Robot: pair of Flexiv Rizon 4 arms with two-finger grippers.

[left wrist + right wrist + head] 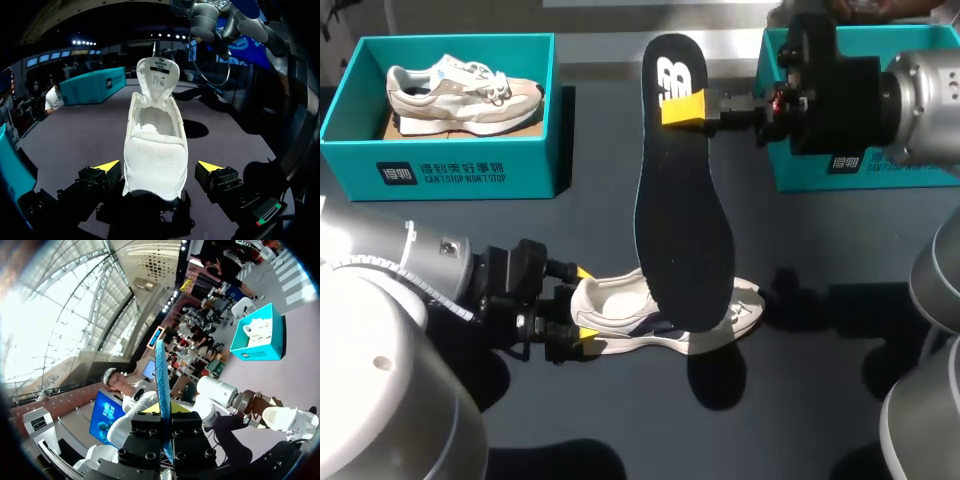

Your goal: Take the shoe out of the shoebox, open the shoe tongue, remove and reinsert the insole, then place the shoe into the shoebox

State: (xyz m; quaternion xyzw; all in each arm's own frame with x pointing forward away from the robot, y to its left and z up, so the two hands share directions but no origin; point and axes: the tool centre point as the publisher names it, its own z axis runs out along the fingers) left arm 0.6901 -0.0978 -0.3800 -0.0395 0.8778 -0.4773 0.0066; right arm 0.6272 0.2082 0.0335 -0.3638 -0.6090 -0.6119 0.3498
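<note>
You have a dark grey table [590, 215] across the whole workspace. At 10 o'clock on it stands a teal box [440, 165], open at the top, with black print on its front wall. A second shoe [460, 95], cream and white, lies inside on its sole, toe toward 3 o'clock. A bit of brown card [390, 126] shows under its heel.

Your left arm [380, 300] and right arm [930, 100] are smooth silver-grey tubes with rounded joints. You'll find each ends in a boxy black block studded with bolts. The left gripper [583, 303] and right gripper [682, 108] carry bright yellow wedge tips.
</note>
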